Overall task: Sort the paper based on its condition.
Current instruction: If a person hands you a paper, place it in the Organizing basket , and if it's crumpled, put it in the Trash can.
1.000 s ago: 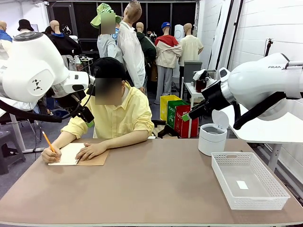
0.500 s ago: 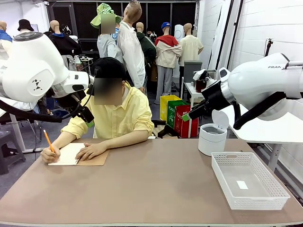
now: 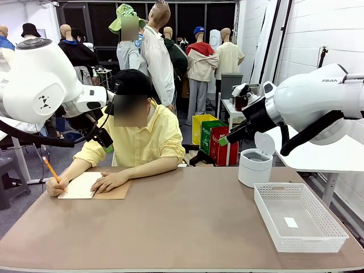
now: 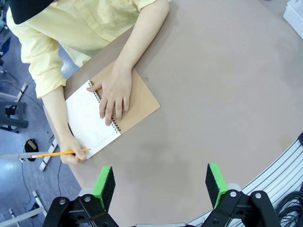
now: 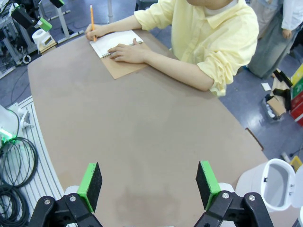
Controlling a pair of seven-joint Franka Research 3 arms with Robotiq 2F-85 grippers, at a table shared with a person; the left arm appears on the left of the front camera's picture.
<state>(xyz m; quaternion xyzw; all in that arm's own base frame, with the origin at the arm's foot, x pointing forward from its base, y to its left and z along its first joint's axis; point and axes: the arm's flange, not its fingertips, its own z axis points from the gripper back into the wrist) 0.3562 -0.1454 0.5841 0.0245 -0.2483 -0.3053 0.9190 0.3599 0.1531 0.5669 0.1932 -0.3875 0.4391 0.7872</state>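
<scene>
The paper is out of view as loose sheets. A spiral-bound notebook with a brown cover lies open at the table's far left. The person rests one hand on it and writes on its white page with an orange pencil. My left gripper hangs open high above the table, looking down on the notebook. My right gripper is open too, held high over the right side, nothing between its green pads.
A white mesh basket stands at the right front with a tiny white tag in it. Behind it is a round white bin with its lid up. The brown table's middle is bare.
The person's pencil hand has shifted a little to the left along the page. Both arms have stayed still.
</scene>
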